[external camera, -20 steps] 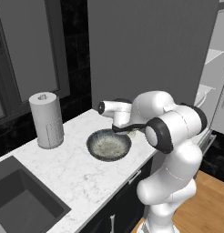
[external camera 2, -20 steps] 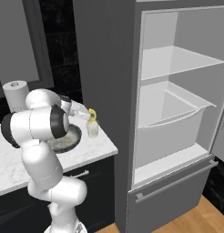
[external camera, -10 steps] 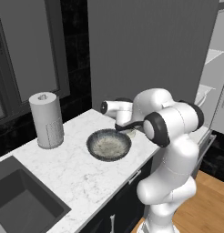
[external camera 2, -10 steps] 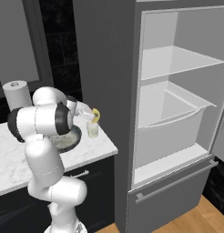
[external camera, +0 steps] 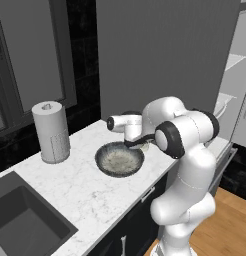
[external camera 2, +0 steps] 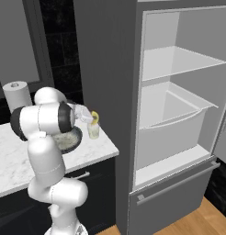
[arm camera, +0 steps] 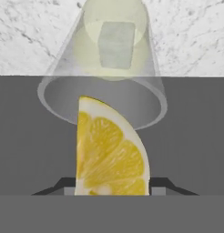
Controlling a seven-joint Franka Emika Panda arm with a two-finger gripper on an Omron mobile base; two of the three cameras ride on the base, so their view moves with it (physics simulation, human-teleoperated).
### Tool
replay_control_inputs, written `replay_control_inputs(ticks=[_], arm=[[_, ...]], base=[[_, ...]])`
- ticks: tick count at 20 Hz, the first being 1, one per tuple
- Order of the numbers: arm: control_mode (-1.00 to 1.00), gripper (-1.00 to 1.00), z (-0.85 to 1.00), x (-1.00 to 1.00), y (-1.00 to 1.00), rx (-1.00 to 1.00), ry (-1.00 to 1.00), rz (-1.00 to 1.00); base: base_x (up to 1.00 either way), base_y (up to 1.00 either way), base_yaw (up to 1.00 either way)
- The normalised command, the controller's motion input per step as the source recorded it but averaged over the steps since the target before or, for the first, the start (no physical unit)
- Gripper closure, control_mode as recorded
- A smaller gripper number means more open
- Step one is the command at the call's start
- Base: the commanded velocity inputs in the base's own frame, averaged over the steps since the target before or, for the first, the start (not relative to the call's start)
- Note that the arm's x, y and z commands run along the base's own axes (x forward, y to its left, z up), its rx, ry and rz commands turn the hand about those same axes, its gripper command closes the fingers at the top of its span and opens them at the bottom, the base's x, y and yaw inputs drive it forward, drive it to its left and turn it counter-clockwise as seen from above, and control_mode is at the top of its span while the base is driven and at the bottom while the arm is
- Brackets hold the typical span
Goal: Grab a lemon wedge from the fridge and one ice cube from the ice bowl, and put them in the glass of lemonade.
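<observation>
The fridge point(external camera 2: 179, 114) stands at the right of the scene with its door open, white inside, with a clear shelf and a wide bin below it. Left of it runs the marble table point(external camera: 80, 185), which carries a sunken dark sink point(external camera: 20, 225) at its near left, a tall white paper-towel roll point(external camera: 51, 132) toward the far left, and the ice bowl point(external camera: 120, 159) near the right end. The ice bowl is wide and shallow, dark outside and pale speckled inside. The glass of lemonade point(external camera 2: 93, 131) stands just beside the bowl, at the right end of the table close to the fridge wall. In the hand view the glass point(arm camera: 104, 77) holds pale yellowish liquid with one ice cube point(arm camera: 115, 44) lying in it. The tool point(arm camera: 113, 190) is closed narrowly on the lemon wedge point(arm camera: 109, 150), gripping it at its lower end, and holds it above the rim of the glass; from the right base view the wedge point(external camera 2: 94, 117) hangs right over the tumbler
</observation>
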Motion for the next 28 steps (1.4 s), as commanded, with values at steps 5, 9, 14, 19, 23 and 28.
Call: replay_control_inputs(ticks=[5, 9, 14, 19, 23, 28], arm=[[-1.0, 1.0, 0.0, 0.14, 0.09, 0.0, 0.0, -0.03], [-1.0, 1.0, -0.02, 0.2, 0.0, 0.0, 0.0, -0.01], [-1.0, 1.0, -0.17, 0.2, 0.01, 0.0, -0.02, -0.01], [-1.0, 1.0, -0.19, 0.19, 0.0, 0.0, -0.02, 0.0], [-1.0, 1.0, -0.02, -0.04, 0.0, 0.0, -0.04, -0.01], [-1.0, 1.0, 0.01, -0.27, 0.0, 0.0, -0.06, -0.04]], base=[[0.0, 0.0, 0.0], [0.0, 0.0, 0.0], [0.0, 0.0, 0.0], [0.0, 0.0, 0.0], [0.0, 0.0, 0.0], [0.0, 0.0, 0.0]])
